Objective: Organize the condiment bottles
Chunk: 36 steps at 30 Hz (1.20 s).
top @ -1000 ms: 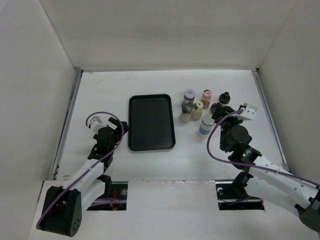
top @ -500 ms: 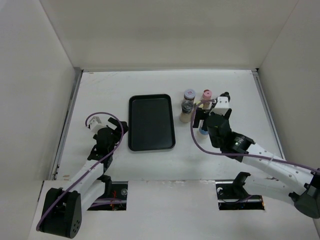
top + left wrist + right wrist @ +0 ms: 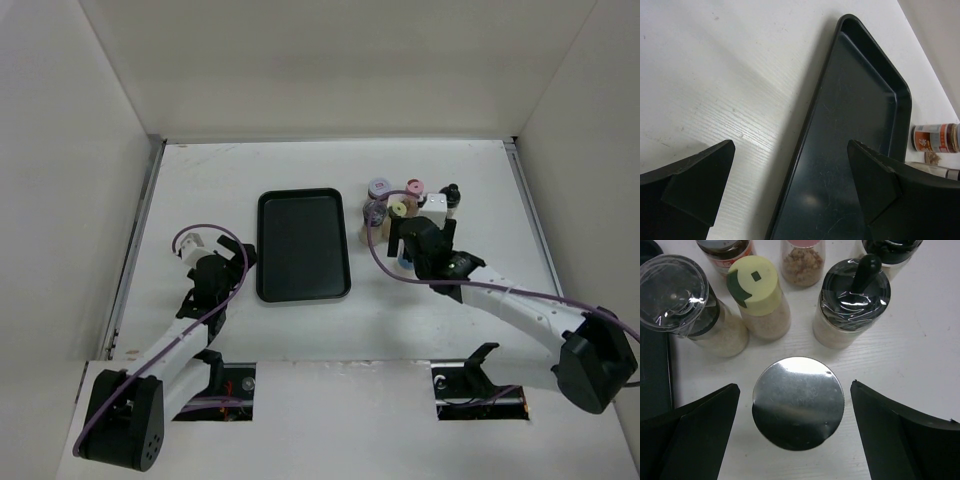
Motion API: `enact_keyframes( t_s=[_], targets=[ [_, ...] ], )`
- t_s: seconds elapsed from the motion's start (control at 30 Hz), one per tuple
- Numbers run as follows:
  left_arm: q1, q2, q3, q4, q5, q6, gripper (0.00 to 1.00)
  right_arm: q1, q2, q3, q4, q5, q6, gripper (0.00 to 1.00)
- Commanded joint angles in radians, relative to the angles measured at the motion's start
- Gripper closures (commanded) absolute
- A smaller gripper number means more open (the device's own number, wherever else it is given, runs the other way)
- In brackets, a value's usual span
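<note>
The condiment bottles stand in a cluster right of the black tray (image 3: pixel 303 245). In the top view I see purple (image 3: pixel 379 187), pink (image 3: pixel 414 186), clear (image 3: pixel 375 212), yellow (image 3: pixel 398 208) and black (image 3: pixel 452 192) lids. My right gripper (image 3: pixel 408 248) hangs over the cluster's near side. In the right wrist view it (image 3: pixel 794 390) is open around a silver-lidded bottle (image 3: pixel 798 402), with a gap on each side. Behind that stand the yellow-lidded (image 3: pixel 757 280), clear-lidded (image 3: pixel 675 290) and black-knobbed (image 3: pixel 855 287) bottles. My left gripper (image 3: pixel 230 263) is open at the tray's left edge (image 3: pixel 805 150), holding nothing.
White walls enclose the table on the left, back and right. The tray holds nothing. In the left wrist view a labelled jar (image 3: pixel 937 137) shows beyond the tray's far rim. The bottles stand close together, with narrow gaps between them.
My right arm swung left from beside the cluster to above it, and its jaws opened wide, coming down around the silver-lidded bottle. The left arm has not moved.
</note>
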Motion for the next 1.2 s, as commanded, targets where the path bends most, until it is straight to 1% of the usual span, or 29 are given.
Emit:
enact_keyframes(
  t_s=[0.0,0.03,0.13,0.17,0.27,0.33,0.37,0.43,0.57,0.63,0.7,0.8,0.9,1.07,1.17],
  targets=[
    [0.008,-0.022,-0.009,0.056,0.003,-0.008,0.00,-0.017,0.018,0.021,0.089,-0.025,0.023,0.00],
    [0.008,-0.020,-0.009,0.056,-0.002,-0.008,0.00,-0.025,0.026,0.015,0.095,-0.025,0.029,0.01],
    [0.008,-0.002,-0.006,0.056,0.009,-0.008,0.00,-0.033,0.038,-0.004,0.136,-0.027,0.034,0.10],
    [0.008,-0.002,-0.006,0.056,0.013,-0.009,0.00,-0.033,0.041,-0.008,0.156,-0.022,0.028,0.16],
    [0.008,-0.002,-0.008,0.065,0.001,-0.011,0.00,-0.027,0.038,-0.010,0.181,-0.007,0.012,0.36],
    [0.008,0.010,-0.008,0.073,0.010,-0.011,0.00,-0.019,0.021,-0.004,0.187,0.014,0.002,0.46],
    [0.008,0.009,-0.008,0.067,0.016,-0.011,0.00,-0.005,0.015,0.008,0.178,0.014,-0.010,0.50],
    [0.008,-0.009,-0.011,0.070,0.012,-0.011,0.00,0.038,-0.009,0.042,0.149,0.028,-0.040,0.54],
    [0.018,-0.029,-0.018,0.061,-0.005,-0.015,0.00,0.122,-0.060,0.119,0.109,0.025,-0.060,0.57],
    [0.041,-0.057,-0.028,0.047,0.003,-0.031,0.00,0.174,-0.045,0.149,0.157,-0.007,-0.072,0.57],
    [0.064,-0.088,-0.041,0.038,-0.006,-0.050,0.00,0.214,0.007,0.182,0.236,-0.063,-0.084,0.56],
    [0.084,-0.098,-0.052,0.036,0.006,-0.061,0.00,0.246,0.150,0.276,0.320,-0.139,-0.098,0.56],
    [0.090,-0.108,-0.054,0.018,0.026,-0.064,0.00,0.246,0.350,0.425,0.397,-0.199,-0.145,0.56],
    [0.090,-0.082,-0.051,0.019,0.033,-0.063,0.00,0.217,0.660,0.750,0.412,-0.266,-0.190,0.57],
    [0.086,-0.079,-0.054,0.028,0.030,-0.060,0.00,0.202,0.817,0.930,0.414,-0.303,-0.207,0.56]
  ],
)
